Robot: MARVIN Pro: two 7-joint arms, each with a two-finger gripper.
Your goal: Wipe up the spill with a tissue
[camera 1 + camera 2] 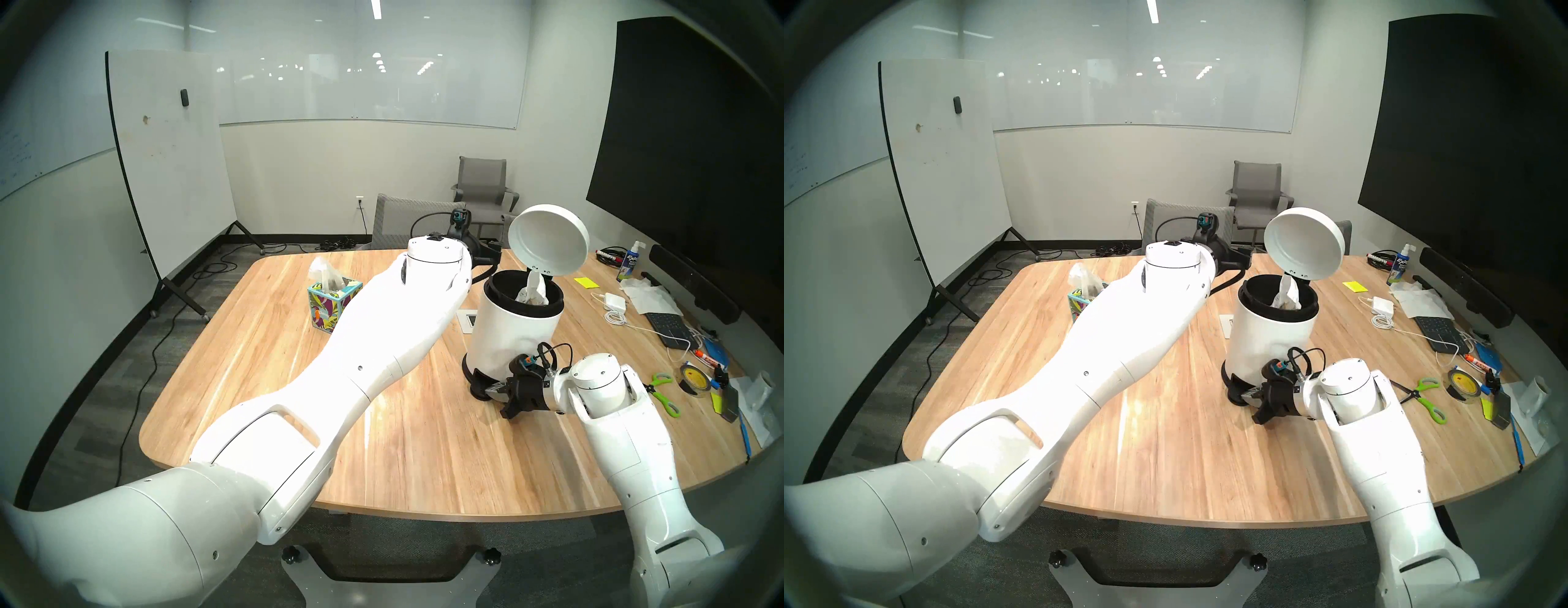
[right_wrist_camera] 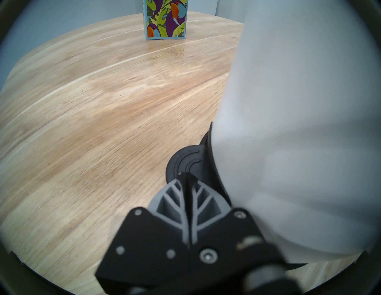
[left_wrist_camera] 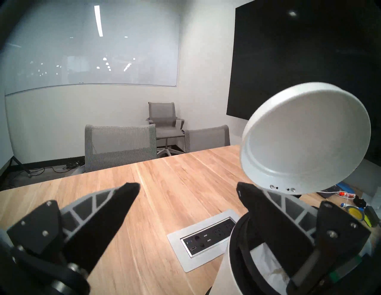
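A white tissue (image 1: 533,288) stands crumpled in the mouth of the white pedal bin (image 1: 513,335), whose round lid (image 1: 549,242) is tipped up. The left wrist view shows the same tissue (image 3: 268,265) down inside the bin. My left gripper (image 3: 188,189) hangs open and empty above and just left of the bin's rim, beside the raised lid. My right gripper (image 2: 186,175) is shut on nothing, its tips resting on the bin's black pedal (image 2: 183,162) at the table. The spill is out of view. The toucan-printed tissue box (image 1: 333,303) stands at the far left, partly behind my left arm.
Clutter lines the table's right side: green scissors (image 1: 662,388), a tape roll (image 1: 691,378), a dark keyboard (image 1: 668,329), a white charger (image 1: 615,299), a spray bottle (image 1: 632,261). A power outlet panel (image 3: 206,239) is set in the table behind the bin. Chairs (image 1: 407,216) stand beyond the far edge.
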